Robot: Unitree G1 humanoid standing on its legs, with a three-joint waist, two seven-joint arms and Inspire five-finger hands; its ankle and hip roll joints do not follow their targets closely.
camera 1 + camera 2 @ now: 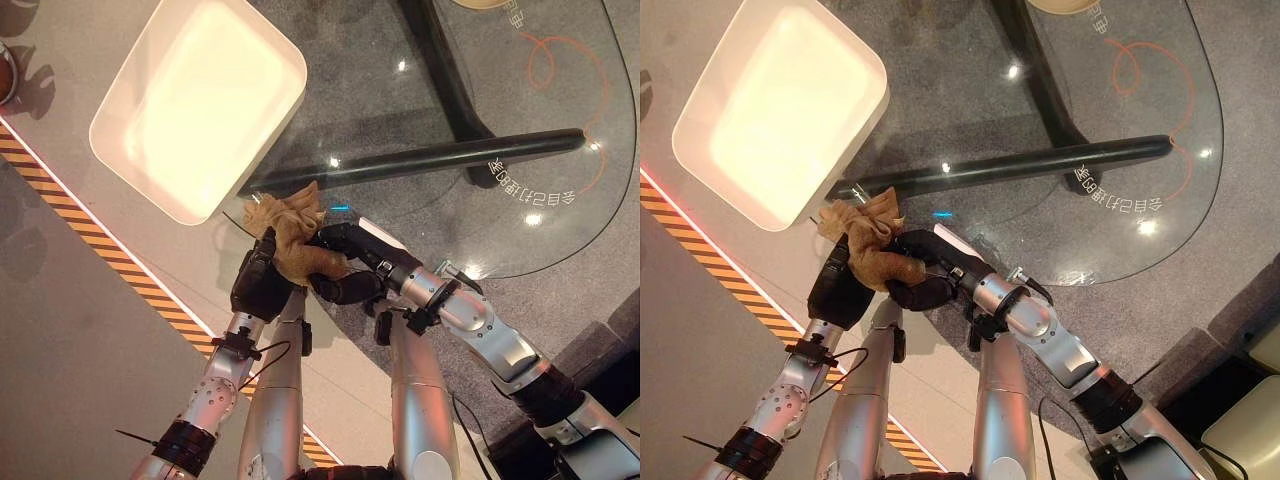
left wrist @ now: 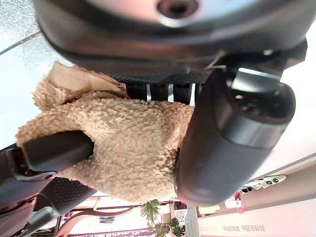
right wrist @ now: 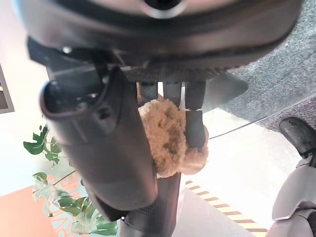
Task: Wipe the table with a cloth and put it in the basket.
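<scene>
Both robot hands [image 1: 262, 285] [image 1: 340, 262] clutching bunched cloth [image 1: 292, 235]

Basket [image 1: 120, 130] sits on the left part of the glass table [image 1: 560, 200].

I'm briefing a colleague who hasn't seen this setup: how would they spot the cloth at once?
Find the round glass table and the white basket on it. At the table's near edge, just below the basket's corner, the left hand and right hand meet, both curled on the cloth. It is the tan, fuzzy, crumpled thing, unlike everything smooth around it.
</scene>
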